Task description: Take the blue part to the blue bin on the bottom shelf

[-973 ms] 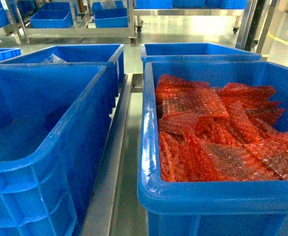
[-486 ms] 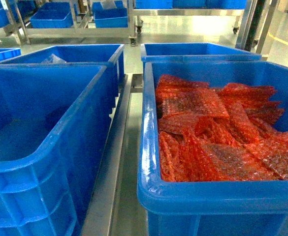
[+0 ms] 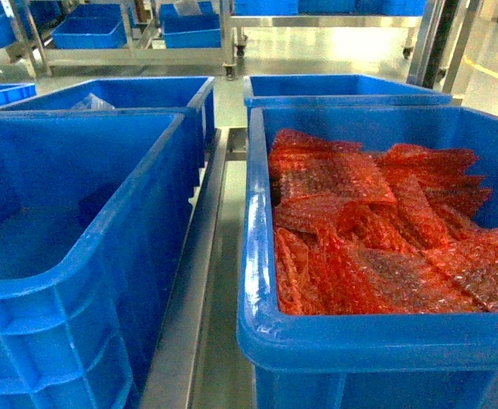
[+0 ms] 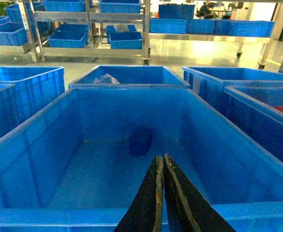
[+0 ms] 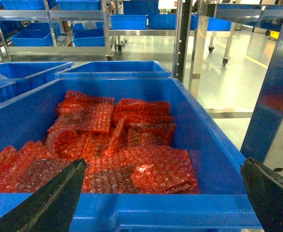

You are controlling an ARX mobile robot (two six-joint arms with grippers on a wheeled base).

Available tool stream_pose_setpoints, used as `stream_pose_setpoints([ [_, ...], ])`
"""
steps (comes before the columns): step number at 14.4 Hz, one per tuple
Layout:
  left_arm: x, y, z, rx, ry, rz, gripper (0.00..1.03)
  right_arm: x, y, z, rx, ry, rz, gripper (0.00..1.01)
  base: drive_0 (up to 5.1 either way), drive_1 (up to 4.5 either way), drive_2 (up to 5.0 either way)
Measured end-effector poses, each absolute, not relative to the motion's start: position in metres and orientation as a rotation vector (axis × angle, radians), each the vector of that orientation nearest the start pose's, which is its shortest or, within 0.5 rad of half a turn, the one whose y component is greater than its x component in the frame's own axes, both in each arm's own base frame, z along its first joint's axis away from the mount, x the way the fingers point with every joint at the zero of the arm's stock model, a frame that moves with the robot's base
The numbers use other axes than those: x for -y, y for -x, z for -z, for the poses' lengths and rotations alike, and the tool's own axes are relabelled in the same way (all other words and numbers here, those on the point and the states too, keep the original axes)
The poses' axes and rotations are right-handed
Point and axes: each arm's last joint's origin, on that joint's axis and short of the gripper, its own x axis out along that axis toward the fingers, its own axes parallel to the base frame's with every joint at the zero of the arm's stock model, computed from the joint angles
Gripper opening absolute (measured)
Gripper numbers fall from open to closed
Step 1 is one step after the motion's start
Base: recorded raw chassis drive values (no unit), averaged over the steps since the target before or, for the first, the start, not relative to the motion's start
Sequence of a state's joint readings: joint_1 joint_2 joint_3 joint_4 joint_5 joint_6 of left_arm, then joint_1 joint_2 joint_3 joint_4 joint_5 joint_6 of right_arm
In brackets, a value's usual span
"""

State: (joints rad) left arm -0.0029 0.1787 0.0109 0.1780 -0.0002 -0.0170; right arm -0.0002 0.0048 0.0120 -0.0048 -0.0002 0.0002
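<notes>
Blue part [image 4: 141, 140], dim, lies in bin [image 4: 44, 121]; left tool [image 4: 161, 162] closed.

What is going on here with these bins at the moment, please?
Nothing is being held. The left end effector hangs shut above the left bin, where a small blue part lies on the floor. The right end effector is open over the right bin of red bubble-wrap bags.

Two large blue crates fill the foreground: the left crate [image 3: 70, 256] holds a dim dark blue part [image 3: 100, 203] on its floor, while the right crate [image 3: 376, 349] brims with red bubble-wrap bags [image 3: 368, 230]. A steel rail [image 3: 193, 290] runs between them; shelving racks [image 3: 138, 51] stand upper left.
</notes>
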Motion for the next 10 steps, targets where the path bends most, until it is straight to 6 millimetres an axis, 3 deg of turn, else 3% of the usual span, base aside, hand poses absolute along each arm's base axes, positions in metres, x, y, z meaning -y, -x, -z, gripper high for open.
stream_pose_setpoints([
  [2,0.000,-0.101,-0.163,-0.044,0.017,0.005,0.02,0.000,-0.097,-0.167,0.002,-0.001,0.000,0.98,0.0,0.00,0.0],
  [3,0.000,-0.098,-0.168,0.012,0.016,0.005,0.02,0.000,-0.097,-0.167,0.002,0.000,0.000,0.98,0.0,0.00,0.0],
  [8,0.000,-0.098,-0.166,-0.004,0.015,0.002,0.02,0.000,-0.097,-0.167,0.002,-0.001,0.000,0.98,0.0,0.00,0.0],
  [10,0.000,-0.098,-0.166,-0.005,0.015,0.002,0.25,0.000,-0.097,-0.167,0.002,-0.001,0.000,0.98,0.0,0.00,0.0],
])
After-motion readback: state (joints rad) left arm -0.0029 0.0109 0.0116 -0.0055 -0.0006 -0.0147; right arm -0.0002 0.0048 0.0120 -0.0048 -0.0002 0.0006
